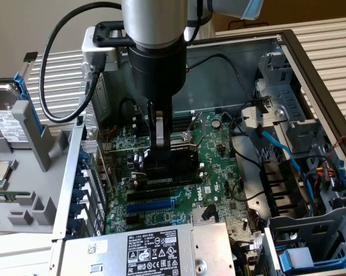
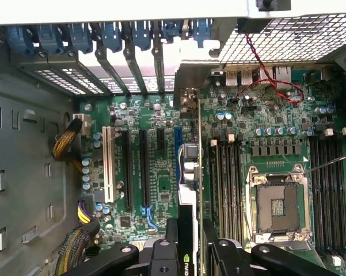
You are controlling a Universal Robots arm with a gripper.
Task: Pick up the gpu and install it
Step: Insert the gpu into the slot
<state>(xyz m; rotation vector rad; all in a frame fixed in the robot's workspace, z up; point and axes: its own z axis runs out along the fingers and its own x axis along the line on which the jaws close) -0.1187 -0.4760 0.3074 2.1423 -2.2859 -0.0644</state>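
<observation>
The gripper (image 1: 160,160) covers a big part of the gpu (image 1: 184,162) in the exterior view, so I cannot tell if the card's bottom edge is in a slot. The wrist view sees the card from its thin edge, and its near end is cut off. The gripper's fingers (image 2: 171,236) squeeze the gpu from both sides. It stands upright, low over the green motherboard (image 1: 216,172).

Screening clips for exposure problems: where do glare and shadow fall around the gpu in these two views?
Exterior view: daylight bleaches the slatted surface, while the gpu sits dark under the arm. Wrist view: the rear slot openings blow out white; the motherboard is evenly lit.
</observation>
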